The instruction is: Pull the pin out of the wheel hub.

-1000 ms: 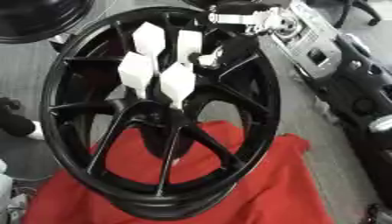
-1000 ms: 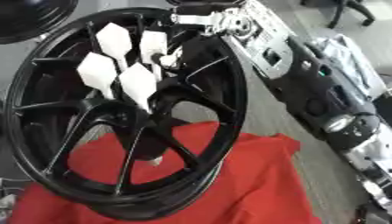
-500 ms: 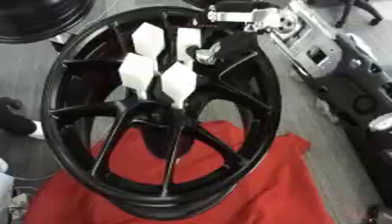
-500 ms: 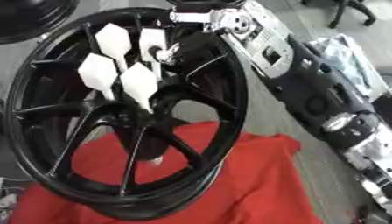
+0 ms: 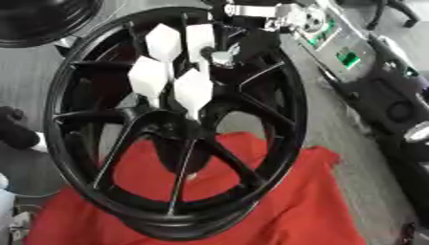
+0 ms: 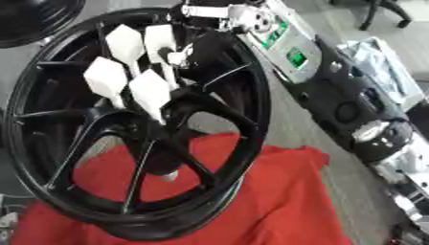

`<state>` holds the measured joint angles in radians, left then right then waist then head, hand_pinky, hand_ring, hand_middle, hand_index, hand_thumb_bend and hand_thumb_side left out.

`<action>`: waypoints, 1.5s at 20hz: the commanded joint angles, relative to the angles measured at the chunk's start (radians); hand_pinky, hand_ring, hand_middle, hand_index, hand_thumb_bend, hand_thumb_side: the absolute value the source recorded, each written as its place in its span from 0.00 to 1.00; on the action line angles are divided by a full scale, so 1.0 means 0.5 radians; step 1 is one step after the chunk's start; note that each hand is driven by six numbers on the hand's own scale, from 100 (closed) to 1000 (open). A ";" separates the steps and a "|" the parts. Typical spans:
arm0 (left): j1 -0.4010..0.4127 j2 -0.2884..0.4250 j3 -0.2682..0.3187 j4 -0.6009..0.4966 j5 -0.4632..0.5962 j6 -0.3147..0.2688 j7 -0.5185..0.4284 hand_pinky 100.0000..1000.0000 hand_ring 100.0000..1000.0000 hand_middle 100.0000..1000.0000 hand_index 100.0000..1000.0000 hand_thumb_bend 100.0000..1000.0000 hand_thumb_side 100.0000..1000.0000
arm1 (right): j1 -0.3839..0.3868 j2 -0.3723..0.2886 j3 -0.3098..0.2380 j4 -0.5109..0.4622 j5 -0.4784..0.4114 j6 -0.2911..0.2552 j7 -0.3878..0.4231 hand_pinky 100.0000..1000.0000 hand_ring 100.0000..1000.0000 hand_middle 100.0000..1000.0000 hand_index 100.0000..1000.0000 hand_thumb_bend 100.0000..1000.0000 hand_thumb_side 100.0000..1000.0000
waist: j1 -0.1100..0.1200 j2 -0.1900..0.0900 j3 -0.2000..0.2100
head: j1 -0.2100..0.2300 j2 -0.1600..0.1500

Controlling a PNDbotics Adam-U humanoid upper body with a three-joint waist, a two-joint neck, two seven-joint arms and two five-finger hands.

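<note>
While we look down over the work, a black wheel hub point(image 5: 276, 119) stands tilted on a red cloth point(image 5: 318, 206), filling most of both views. At our right a black and silver arm runs along the wheel's far side. Our right hand point(image 5: 172, 76) reaches through toward the spokes, its fingers pointing left, closed on the head of the far-right white pin. We can make out the pin itself among the spokes. Our left hand shows nowhere.

wheel hub point(image 5: 172, 129) on cloth point(image 5: 301, 201) | hand point(image 5: 172, 76) seemingly before spokes
</note>
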<state>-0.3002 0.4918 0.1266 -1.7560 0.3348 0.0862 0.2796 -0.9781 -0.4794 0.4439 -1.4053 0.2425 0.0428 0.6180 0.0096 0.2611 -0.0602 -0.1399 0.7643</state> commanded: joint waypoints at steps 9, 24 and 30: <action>-0.005 0.038 0.030 -0.022 0.008 0.001 0.000 0.82 0.61 0.58 0.75 0.06 0.75 | -0.097 -0.210 -0.198 -0.302 -0.404 0.239 -0.064 0.70 0.50 0.27 0.43 0.00 0.28 | 0.009 -0.046 -0.008 | 0.004 0.011; 0.005 0.027 0.048 -0.023 0.011 -0.008 0.011 0.82 0.61 0.58 0.75 0.05 0.75 | 0.612 -0.924 -0.924 -0.898 -1.288 0.490 -0.652 0.71 0.51 0.28 0.43 0.00 0.24 | 0.050 -0.028 -0.056 | 0.107 0.011; 0.004 0.012 0.063 -0.025 0.009 -0.015 0.023 0.82 0.61 0.58 0.75 0.05 0.75 | 1.311 -0.960 -1.258 -1.103 -1.209 0.161 -0.802 0.73 0.54 0.32 0.46 0.00 0.06 | 0.081 -0.010 -0.071 | 0.169 0.011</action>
<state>-0.2906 0.4819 0.1420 -1.7560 0.3357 0.0810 0.2863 -0.3211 -0.9266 -0.1366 -1.9227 -0.3762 0.1592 0.2287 0.0540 0.2700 -0.0956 -0.0632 0.7666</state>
